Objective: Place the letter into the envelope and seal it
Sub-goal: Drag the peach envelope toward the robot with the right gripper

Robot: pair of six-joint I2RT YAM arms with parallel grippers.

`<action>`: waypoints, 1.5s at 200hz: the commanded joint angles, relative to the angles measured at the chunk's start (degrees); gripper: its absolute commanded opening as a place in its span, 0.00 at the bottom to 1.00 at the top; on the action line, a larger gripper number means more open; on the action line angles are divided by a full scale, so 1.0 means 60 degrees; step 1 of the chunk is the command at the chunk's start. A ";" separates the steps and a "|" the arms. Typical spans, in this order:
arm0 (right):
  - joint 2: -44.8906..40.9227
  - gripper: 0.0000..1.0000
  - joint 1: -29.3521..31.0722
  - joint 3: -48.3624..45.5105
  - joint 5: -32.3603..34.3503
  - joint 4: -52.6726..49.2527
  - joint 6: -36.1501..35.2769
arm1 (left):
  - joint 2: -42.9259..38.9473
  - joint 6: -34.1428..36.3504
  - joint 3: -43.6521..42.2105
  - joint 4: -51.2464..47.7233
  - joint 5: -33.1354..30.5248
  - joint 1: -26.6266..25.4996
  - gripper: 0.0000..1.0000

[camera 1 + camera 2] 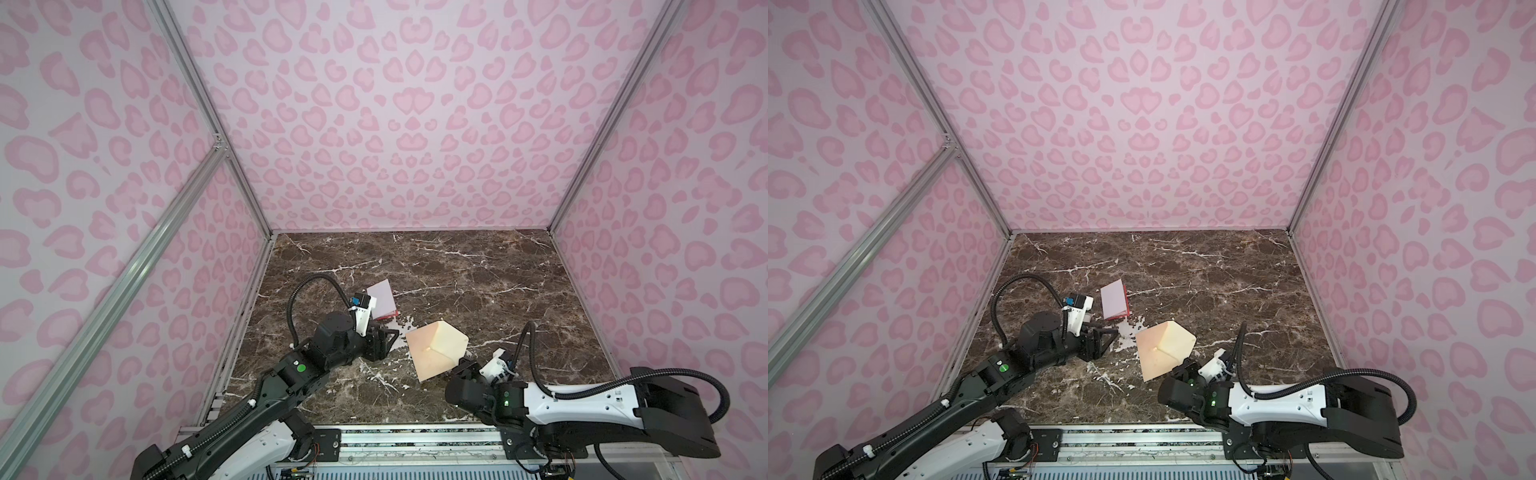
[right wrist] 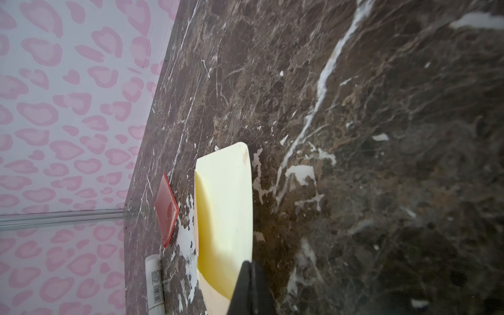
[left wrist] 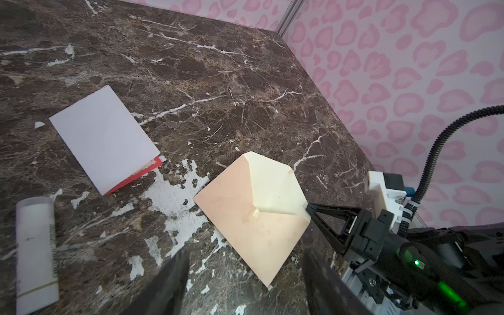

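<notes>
Flat white letter (image 3: 103, 141), peach paper envelope (image 3: 245, 231), veined marble tabletop (image 3: 218, 68)

Item 1: letter (image 1: 383, 297) (image 1: 1113, 301) (image 3: 105, 141). Folded rectangular card. Plain white face up, with a red edge showing beneath along one short end. It lies flat and skewed on the brown marble tabletop (image 1: 457, 270), left of centre. It is outside the envelope, near it but not touching.

Item 2: envelope (image 1: 432, 353) (image 1: 1160, 353) (image 3: 251, 226) (image 2: 223, 218). Peach-tan paper. Seamed side up, the diagonal seams meeting at the middle. The triangular flap is open and raised off the body, showing a pale cream inner face. The body rests on the tabletop, turned diagonally, towards the front and right of the letter. Unsealed.
</notes>
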 commanded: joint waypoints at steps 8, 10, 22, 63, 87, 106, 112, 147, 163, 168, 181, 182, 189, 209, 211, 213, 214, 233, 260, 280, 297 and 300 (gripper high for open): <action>0.0599 0.07 0.0485 0.0530 0.0827 -0.1141 0.2394 | -0.0145 0.0125 -0.0014 -0.0169 -0.0023 0.0016 0.69; 0.0646 0.08 0.0529 0.0575 0.0865 -0.1183 0.2461 | -0.0150 0.0120 -0.0018 -0.0189 -0.0032 0.0017 0.69; 0.0888 0.18 0.0738 0.0845 0.1023 -0.1634 0.2814 | -0.0204 0.0129 -0.0011 -0.0215 -0.0044 0.0024 0.69; 0.1335 0.39 0.1234 0.1145 0.1099 -0.2179 0.3462 | -0.0344 0.0119 -0.0031 -0.0279 -0.0081 0.0038 0.69; 0.1252 0.46 0.1395 0.1278 0.1277 -0.2674 0.3579 | -0.0450 0.0063 -0.0049 -0.0313 -0.0107 0.0053 0.69; 0.1127 0.50 0.1491 0.1348 0.1434 -0.3037 0.3526 | -0.0549 0.0041 -0.0053 -0.0387 -0.0148 0.0049 0.69; 0.1092 0.50 0.1501 0.1358 0.1454 -0.3139 0.3481 | -0.0581 0.0027 -0.0053 -0.0410 -0.0171 0.0059 0.69; 0.0899 0.51 0.1645 0.1385 0.1683 -0.3515 0.3375 | -0.0703 -0.0068 -0.0062 -0.0611 -0.0268 0.0052 0.69; 0.0828 0.51 0.1673 0.1469 0.1818 -0.3662 0.3157 | -0.0763 -0.0173 -0.0060 -0.0683 -0.0360 0.0047 0.69; 0.0828 0.51 0.1675 0.1496 0.1869 -0.3692 0.3074 | -0.0776 -0.0204 -0.0052 -0.0720 -0.0384 0.0050 0.69; 0.0799 0.51 0.1672 0.1529 0.1988 -0.3682 0.2871 | -0.0827 -0.0299 -0.0049 -0.0793 -0.0510 0.0060 0.69; 0.0801 0.51 0.1667 0.1536 0.1994 -0.3682 0.2853 | -0.0824 -0.0305 -0.0049 -0.0795 -0.0521 0.0061 0.69; 0.0795 0.51 0.1661 0.1542 0.2049 -0.3682 0.2748 | -0.0848 -0.0367 -0.0046 -0.0859 -0.0593 0.0050 0.69; 0.0690 0.51 0.1634 0.1633 0.2211 -0.3629 0.2101 | -0.0893 -0.0535 0.0043 -0.1078 -0.0791 0.0048 0.69; 0.0668 0.51 0.1618 0.1642 0.2218 -0.3636 0.2007 | -0.0904 -0.0554 0.0058 -0.1098 -0.0820 0.0047 0.69; 0.0648 0.51 0.1600 0.1663 0.2230 -0.3630 0.1914 | -0.0907 -0.0584 0.0066 -0.1117 -0.0835 0.0057 0.69; 0.0638 0.51 0.1594 0.1661 0.2240 -0.3626 0.1862 | -0.0915 -0.0594 0.0074 -0.1140 -0.0845 0.0052 0.69; 0.0357 0.51 0.1396 0.1762 0.2279 -0.3303 0.0492 | -0.1044 -0.0831 0.0168 -0.1331 -0.1084 0.0046 0.68; -0.0204 0.51 0.0831 0.1711 0.1842 -0.2098 -0.2147 | -0.1251 -0.1174 0.0328 -0.1579 -0.1377 0.0050 0.67; -0.0545 0.51 0.0284 0.1649 0.1126 -0.1190 -0.3847 | -0.1289 -0.1334 0.0550 -0.1785 -0.1463 0.0052 0.67; -0.0688 0.51 -0.0173 0.1658 0.0354 -0.0572 -0.5079 | -0.1206 -0.1408 0.0787 -0.2010 -0.1519 0.0054 0.67; -0.0709 0.51 -0.0243 0.1674 0.0222 -0.0499 -0.5249 | -0.1182 -0.1422 0.0823 -0.2040 -0.1533 0.0053 0.67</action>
